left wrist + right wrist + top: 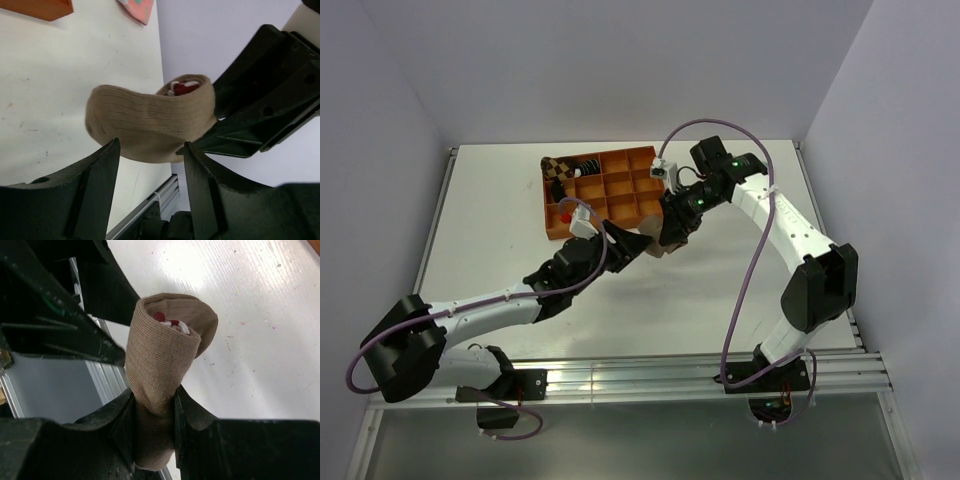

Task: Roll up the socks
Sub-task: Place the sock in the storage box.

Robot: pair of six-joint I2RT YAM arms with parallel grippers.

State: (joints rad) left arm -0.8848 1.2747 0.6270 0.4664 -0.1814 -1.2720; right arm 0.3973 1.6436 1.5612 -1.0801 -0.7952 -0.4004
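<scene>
Tan sock, rolled up fat, hangs over the middle of the tabletop, pinched tight in your right gripper, your left gripper half wide at its edge (holding or not, can't tell), so the roll looks nearly done: tuck the end in gently.

Ribbed tan-brown sock, maroon and white showing at its open end; the left gripper and right gripper both black; the left arm and right arm white with black joints, green lights glowing on the right one; purple cables; an orange tray; a brown-and-cream checkered sock; a black sock with thin white stripes; a pink-and-green sock; the table white, faintly speckled; walls pale lilac.
</scene>
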